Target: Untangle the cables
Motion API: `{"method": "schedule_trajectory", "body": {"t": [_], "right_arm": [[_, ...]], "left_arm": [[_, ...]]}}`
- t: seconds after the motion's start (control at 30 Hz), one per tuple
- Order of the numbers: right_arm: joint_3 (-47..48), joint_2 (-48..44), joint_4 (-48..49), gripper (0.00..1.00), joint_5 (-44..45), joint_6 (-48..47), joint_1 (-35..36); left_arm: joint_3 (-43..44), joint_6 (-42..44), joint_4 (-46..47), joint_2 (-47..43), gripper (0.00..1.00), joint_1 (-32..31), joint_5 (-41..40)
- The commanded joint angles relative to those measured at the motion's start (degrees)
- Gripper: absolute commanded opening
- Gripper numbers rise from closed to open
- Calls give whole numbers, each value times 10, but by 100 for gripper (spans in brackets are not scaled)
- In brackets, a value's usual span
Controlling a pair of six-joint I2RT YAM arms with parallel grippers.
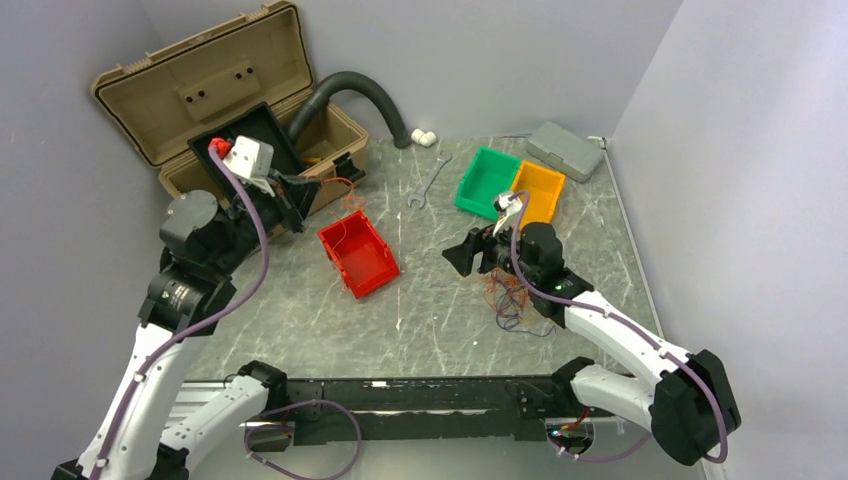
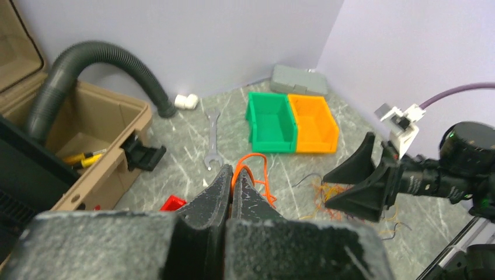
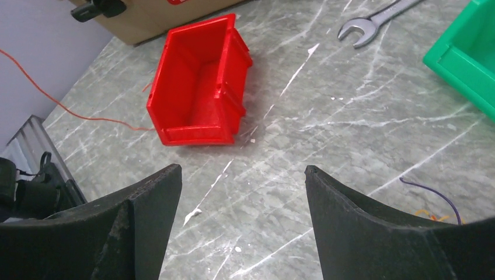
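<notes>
The left wrist view shows the left gripper [image 2: 232, 175] clenched on a single thin orange wire [image 2: 260, 166], which loops up at its 12 o'clock. The top view places the tangle of thin orange, yellow and dark wires [image 1: 510, 297] at 5 o'clock of the right gripper [image 1: 463, 256]. Its jaws are released above the bare marbled grey tabletop [image 3: 350, 116]. A red plastic bin [image 3: 198, 87] sits at its 9 o'clock, open room between.

The grey marbled table [image 1: 430, 300] carries a red bin [image 1: 358, 255], a green bin [image 1: 487, 182] touching an orange bin [image 1: 540, 192], a wrench [image 1: 430, 182], a grey box [image 1: 565, 150], an open toolbox [image 1: 200, 75] and tangled cables [image 1: 508, 300].
</notes>
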Motion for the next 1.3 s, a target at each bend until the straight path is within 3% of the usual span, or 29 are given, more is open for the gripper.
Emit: {"method": "schedule_trajectory", "body": {"t": [0.0, 0.2, 0.37, 0.43, 0.77, 1.27], "right_arm": [[18, -17, 44, 80, 15, -26, 7], [-16, -64, 48, 80, 99, -27, 6], [-23, -110, 3, 79, 277, -3, 6], [-16, -120, -23, 78, 310, 4, 6], [-2, -159, -97, 78, 382, 39, 6], [-13, -197, -107, 78, 431, 43, 2]], "left_arm": [[89, 2, -12, 19, 0, 2, 22], [151, -5, -11, 61, 0, 2, 27], [156, -48, 49, 116, 0, 2, 58], [164, -70, 71, 149, 0, 2, 74], [285, -152, 152, 330, 0, -3, 142], [578, -196, 234, 669, 0, -63, 145]]}}
